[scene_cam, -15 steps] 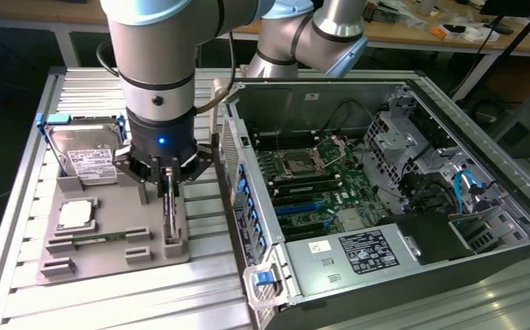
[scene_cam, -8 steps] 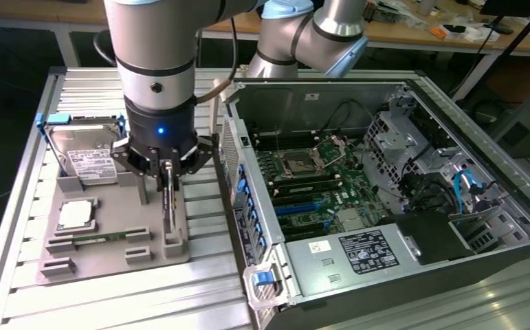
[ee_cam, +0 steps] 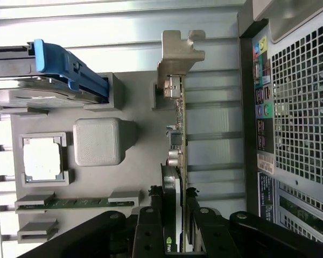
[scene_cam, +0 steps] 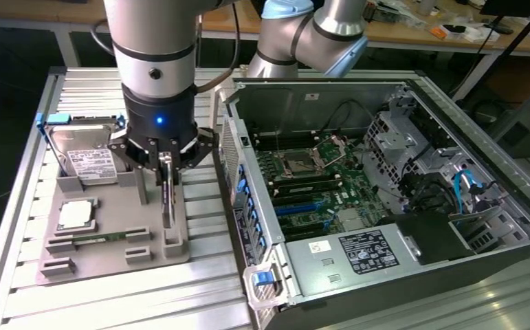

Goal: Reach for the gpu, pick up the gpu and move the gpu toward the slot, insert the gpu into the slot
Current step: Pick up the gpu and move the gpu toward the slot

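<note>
1 gpu [scene_cam: 168,206], 1 hard drive [scene_cam: 86,155], 1 processor [scene_cam: 77,214], 1 memory stick [scene_cam: 100,238].

**ROBOTICS LAB: PC ASSEMBLY CELL**

An industrial robot arm [scene_cam: 155,62] is reaching down over a slatted aluminium surface [scene_cam: 26,227]. Its gripper [scene_cam: 166,168] is clasping a gpu [scene_cam: 168,203] that is hanging above a grey parts fixture [scene_cam: 108,258]. An opened computer case [scene_cam: 338,96] is lying alongside, its motherboard [scene_cam: 311,185] showing. Wooden workbenches [scene_cam: 412,36] are running along the back, carrying loose clutter.

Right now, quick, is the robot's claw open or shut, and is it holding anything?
Gripper: closed on the gpu, which hangs on edge above the grey holder.
</note>
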Controlling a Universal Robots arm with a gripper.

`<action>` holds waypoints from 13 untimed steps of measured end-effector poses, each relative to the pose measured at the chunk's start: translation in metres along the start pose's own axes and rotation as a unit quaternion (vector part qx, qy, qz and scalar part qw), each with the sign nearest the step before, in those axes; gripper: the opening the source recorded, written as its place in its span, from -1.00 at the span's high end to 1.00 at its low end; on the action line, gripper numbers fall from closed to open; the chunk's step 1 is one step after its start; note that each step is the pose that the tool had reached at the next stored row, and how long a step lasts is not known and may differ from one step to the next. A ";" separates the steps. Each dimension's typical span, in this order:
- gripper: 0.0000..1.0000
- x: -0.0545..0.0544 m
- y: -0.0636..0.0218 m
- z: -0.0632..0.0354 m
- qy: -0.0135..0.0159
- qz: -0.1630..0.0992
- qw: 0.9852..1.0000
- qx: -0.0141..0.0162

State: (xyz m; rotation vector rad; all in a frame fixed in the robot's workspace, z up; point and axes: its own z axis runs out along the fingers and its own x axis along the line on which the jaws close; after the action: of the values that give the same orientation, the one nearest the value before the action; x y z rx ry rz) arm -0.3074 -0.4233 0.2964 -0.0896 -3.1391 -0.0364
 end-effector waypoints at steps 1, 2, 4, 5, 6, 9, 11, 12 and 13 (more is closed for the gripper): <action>0.46 0.000 0.0000 -0.0021 0.000 0.000 1.000 0.000; 0.46 0.000 0.0001 -0.0044 0.000 0.000 1.000 0.000; 0.46 0.000 0.0002 -0.0090 0.000 0.000 1.000 0.000; 0.46 0.000 0.0003 -0.0110 0.000 0.000 1.000 0.000; 0.46 0.000 0.0003 -0.0135 0.000 0.000 1.000 0.000; 0.46 0.000 0.0005 -0.0209 0.000 0.000 1.000 0.000; 0.46 0.000 0.0006 -0.0253 0.000 0.000 1.000 0.000; 0.46 0.000 0.0006 -0.0273 0.000 0.000 1.000 0.000; 0.46 0.000 0.0007 -0.0294 0.000 0.000 1.000 0.000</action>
State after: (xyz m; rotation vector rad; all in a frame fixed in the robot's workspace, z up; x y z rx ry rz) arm -0.3074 -0.4233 0.3258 -0.0896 -3.1391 -0.0364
